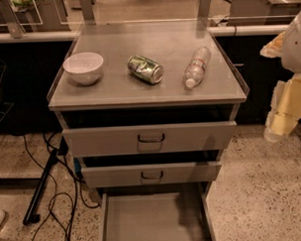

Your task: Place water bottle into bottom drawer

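Note:
The water bottle (196,67) is small and clear with a white cap and a whitish-red label band. It lies on its side on the right part of the cabinet top (114,89), cap toward the front. The bottom drawer (156,219) is pulled out at floor level and shows a bare flat grey floor and low side walls. My gripper (283,113) hangs at the right edge of the view, beside the cabinet. It is apart from the bottle, to its right and higher, and holds nothing that I can see.
A crushed green can (145,69) lies at the middle of the top. A white bowl (84,67) stands at its left. The two upper drawers (150,138) with dark bar handles are slightly open. Black cables (54,195) run over the speckled floor at left.

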You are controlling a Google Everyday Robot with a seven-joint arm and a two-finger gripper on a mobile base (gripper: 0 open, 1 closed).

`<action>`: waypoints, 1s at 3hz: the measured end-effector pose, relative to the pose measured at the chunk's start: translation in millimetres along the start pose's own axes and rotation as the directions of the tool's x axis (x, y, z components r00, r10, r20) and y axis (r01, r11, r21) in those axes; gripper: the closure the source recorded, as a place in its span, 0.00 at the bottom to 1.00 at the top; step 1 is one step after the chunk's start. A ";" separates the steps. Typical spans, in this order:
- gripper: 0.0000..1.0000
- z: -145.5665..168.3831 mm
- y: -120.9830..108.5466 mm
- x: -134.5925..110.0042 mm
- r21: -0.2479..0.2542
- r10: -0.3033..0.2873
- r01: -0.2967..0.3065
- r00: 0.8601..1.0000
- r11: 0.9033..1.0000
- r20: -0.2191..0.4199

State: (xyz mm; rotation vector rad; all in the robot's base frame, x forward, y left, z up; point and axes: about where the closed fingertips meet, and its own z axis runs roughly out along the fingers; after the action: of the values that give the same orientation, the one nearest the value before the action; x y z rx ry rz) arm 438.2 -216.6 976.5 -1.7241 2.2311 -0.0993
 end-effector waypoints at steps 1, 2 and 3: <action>0.00 0.0 0.0 0.0 0.000 0.000 0.000 1.000 1.000 0.000; 0.00 2.7 -3.7 3.5 0.022 -0.009 0.009 1.000 1.000 0.008; 0.00 38.0 -32.3 22.9 0.087 -0.035 0.037 0.999 0.996 -0.027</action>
State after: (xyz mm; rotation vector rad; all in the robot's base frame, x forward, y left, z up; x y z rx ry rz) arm 474.2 -241.8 943.7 -1.7266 2.1801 -0.2254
